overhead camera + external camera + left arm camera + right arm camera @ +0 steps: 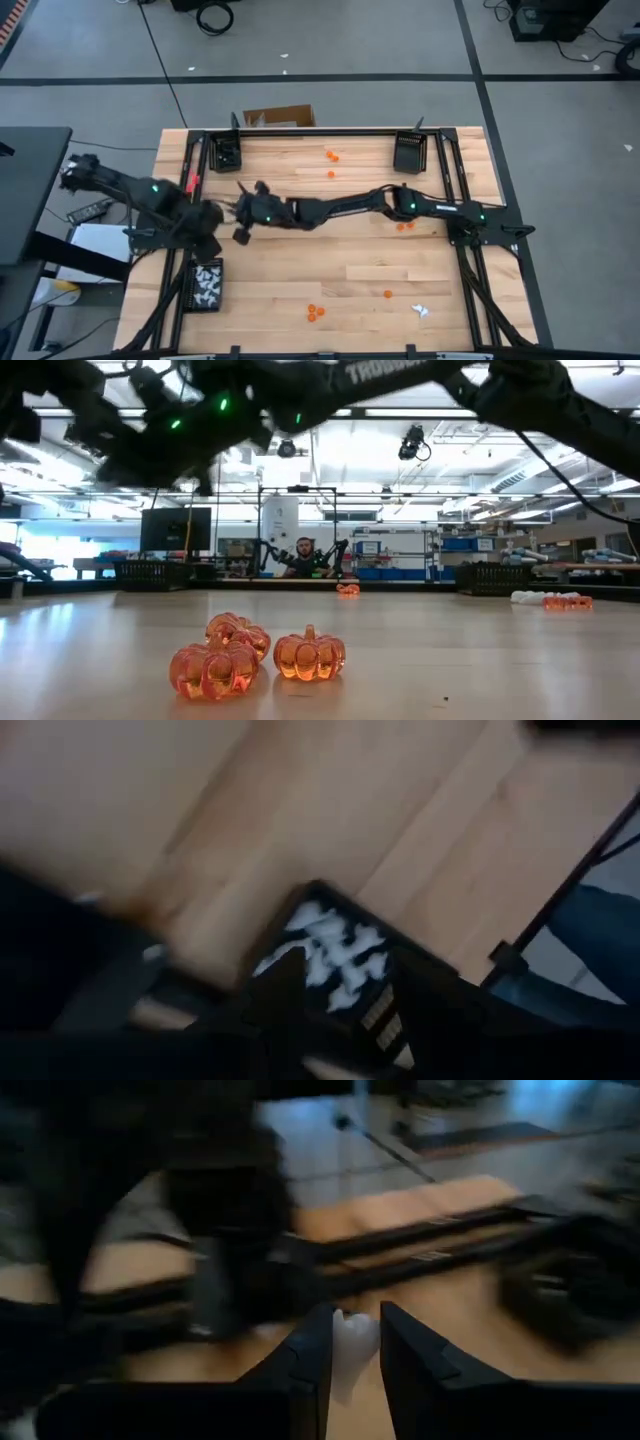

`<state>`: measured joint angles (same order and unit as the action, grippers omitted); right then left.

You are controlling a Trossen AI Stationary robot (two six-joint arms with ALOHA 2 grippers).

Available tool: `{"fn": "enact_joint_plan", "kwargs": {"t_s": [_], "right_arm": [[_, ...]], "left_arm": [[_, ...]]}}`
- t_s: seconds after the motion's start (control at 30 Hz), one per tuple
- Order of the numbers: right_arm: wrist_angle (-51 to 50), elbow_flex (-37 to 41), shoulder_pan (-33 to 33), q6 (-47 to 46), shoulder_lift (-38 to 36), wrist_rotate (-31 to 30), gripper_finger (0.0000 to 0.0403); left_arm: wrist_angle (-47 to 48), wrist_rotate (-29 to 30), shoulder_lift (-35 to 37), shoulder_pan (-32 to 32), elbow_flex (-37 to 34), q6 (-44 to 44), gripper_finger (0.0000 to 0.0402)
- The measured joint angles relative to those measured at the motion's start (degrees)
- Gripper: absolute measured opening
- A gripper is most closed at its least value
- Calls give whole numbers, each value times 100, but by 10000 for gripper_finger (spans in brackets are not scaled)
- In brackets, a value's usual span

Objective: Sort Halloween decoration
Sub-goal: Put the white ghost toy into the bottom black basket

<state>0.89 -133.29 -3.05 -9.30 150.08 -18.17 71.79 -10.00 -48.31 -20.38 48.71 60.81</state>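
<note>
White, a tiny trinket (350, 1342) sits pinched between the two dark fingers (305, 1355) of the right gripper (243, 212), which reaches far across the wooden table (360, 260) to its left half; that arm's jaws are closed on the piece. Just beside it the left gripper (208, 222) hangs over the table's left edge, and the pictures do not settle whether its fingers are parted or holding anything; in the right wrist view it fills the space just past the held trinket as a dark blur. Near the left gripper, toward the front left corner, a small black tray (207, 284) holds a heap of white trinkets (335, 952). Two more black trays stand along the far edge, one at the left (229, 153) and one at the right (408, 153). Orange pumpkin trinkets lie loose: three near the far edge (331, 156), a pair under the right arm (404, 226), a cluster at the front (240, 655) and a single one (388, 294) close by. Another white piece (421, 310) lies on the front right. A cardboard box (280, 117) sits just beyond the far edge. In the low view a person (302, 557) sits in the room behind.
</note>
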Motion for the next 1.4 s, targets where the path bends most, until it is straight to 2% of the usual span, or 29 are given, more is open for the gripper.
{"fn": "enact_joint_plan", "kwargs": {"t_s": [0.1, 0.27, 0.47, 0.6, 0.8, 1.07, 1.3, 1.4], "right_arm": [[-954, -11, 130, 35, -304, -350, 74], [-2238, 2, 395, -285, -533, -169, 73], [-2732, 0, 475, -239, -685, 179, 73], [-2957, 9, 490, 38, -773, 167, 73], [-3425, 2, 714, 217, -1015, 264, 73], [-3891, 2, 923, 306, -1333, 732, 73], [-4385, 94, 888, 304, -1357, 1104, 73], [-4401, 271, 805, 218, -1358, 1253, 73]], "left_arm": [[-672, -19, -151, -551, -538, 630, 155], [-1354, -20, -367, -1284, -1187, 1793, 155], [-2338, 295, -645, -1780, -1775, 2681, 155], [-3439, 453, -952, -1930, -2116, 3002, 155], [-4717, 674, -1535, -1814, -2247, 3069, 155], [-5962, 1178, -2101, -1180, -2247, 2858, 155], [-5935, 1603, -1966, -782, -2230, 2879, 155], [-5533, 1686, -1769, -664, -2032, 2795, 155]]}}
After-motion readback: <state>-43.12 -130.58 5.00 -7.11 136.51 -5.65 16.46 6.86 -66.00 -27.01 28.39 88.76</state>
